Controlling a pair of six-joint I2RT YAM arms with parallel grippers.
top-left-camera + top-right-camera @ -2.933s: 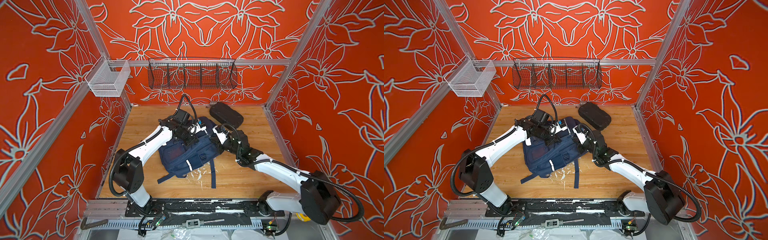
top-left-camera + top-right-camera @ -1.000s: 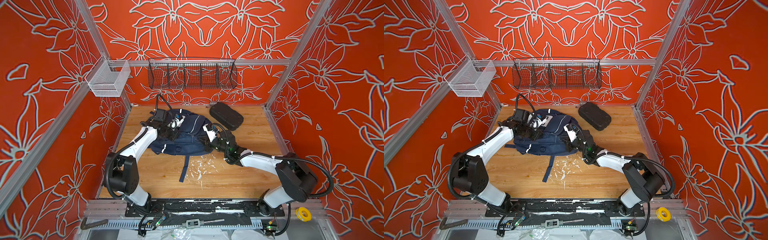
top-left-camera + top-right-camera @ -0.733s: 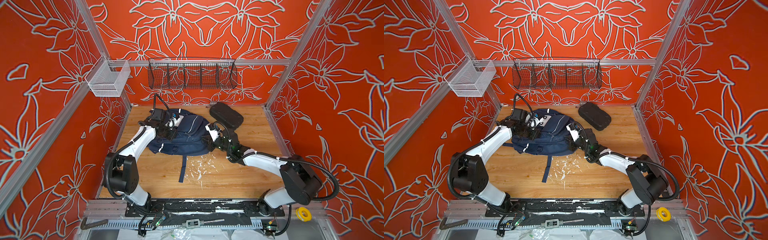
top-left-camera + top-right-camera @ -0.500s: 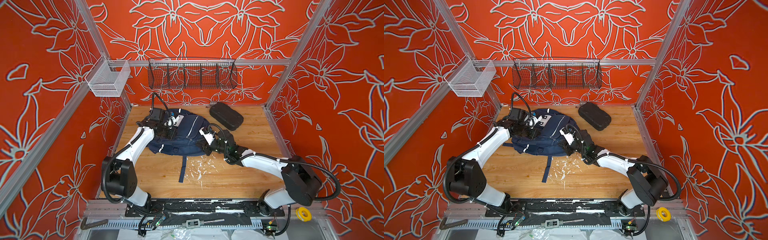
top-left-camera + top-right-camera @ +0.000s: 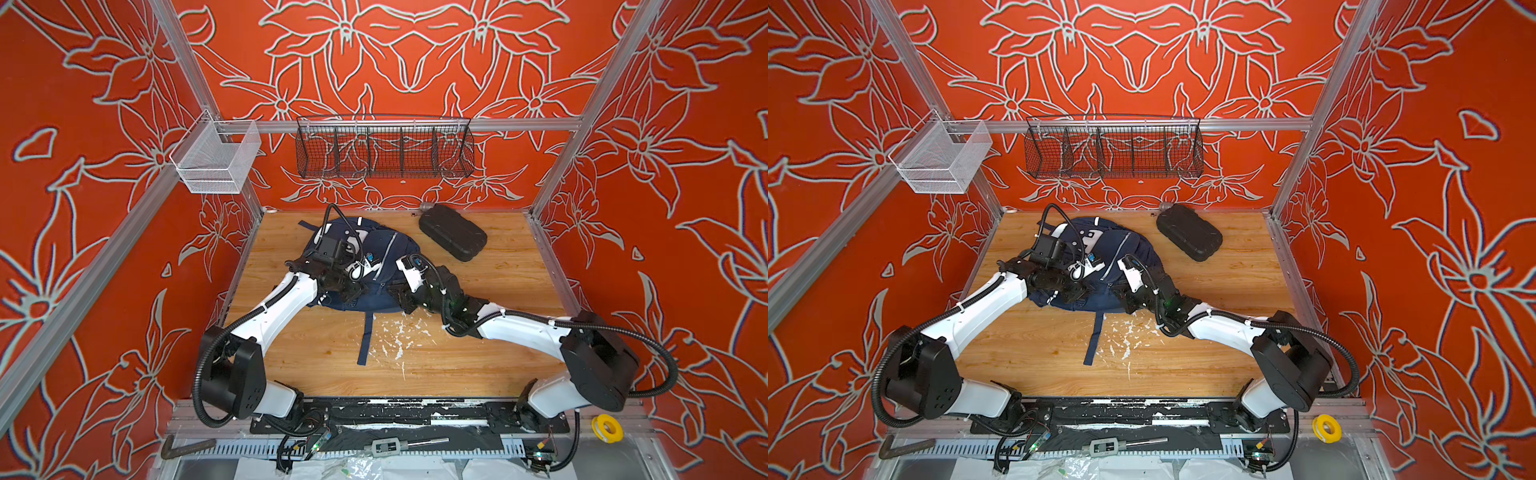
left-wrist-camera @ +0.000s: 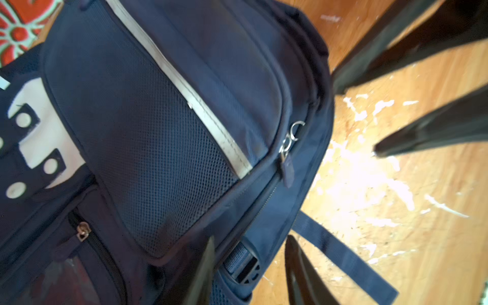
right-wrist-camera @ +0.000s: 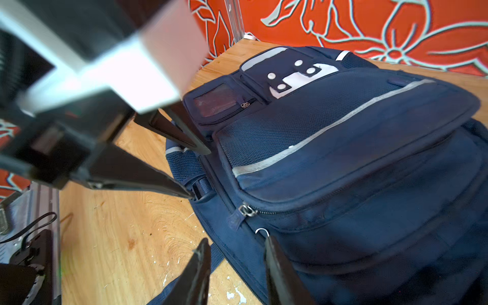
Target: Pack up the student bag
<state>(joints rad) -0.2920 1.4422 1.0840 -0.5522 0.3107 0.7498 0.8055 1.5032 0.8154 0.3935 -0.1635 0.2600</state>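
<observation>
I have both arms low over the student bag (image 5: 376, 266), which lies front-up on the wooden table (image 5: 457, 365) directly under and ahead of the tools. Its loose strap (image 5: 366, 338) trails back toward the arm bases, between the two arms.

The left gripper (image 6: 250, 239) has its fingers apart and holds nothing. They straddle the black buckle (image 6: 244, 264) at the bag's near edge, with the mesh pocket just beyond the tips. I read that as a bracing spot, since fabric this soft will slide unless one side is pinned.

The right gripper (image 7: 236, 239) is also spread and empty. One fingertip sits right beside the silver ring pull (image 7: 261, 231) of a zip, and I can't tell whether it touches. The zips I can see look closed, so I judge packing hasn't begun and that pull is the way in. The ring is thin and lies flat, so pinching it will need a careful line-up.

The black hard case (image 5: 452, 237) lies well beyond the right gripper, near the back wall. It is clear of the bag, presumably waiting to go in.
</observation>
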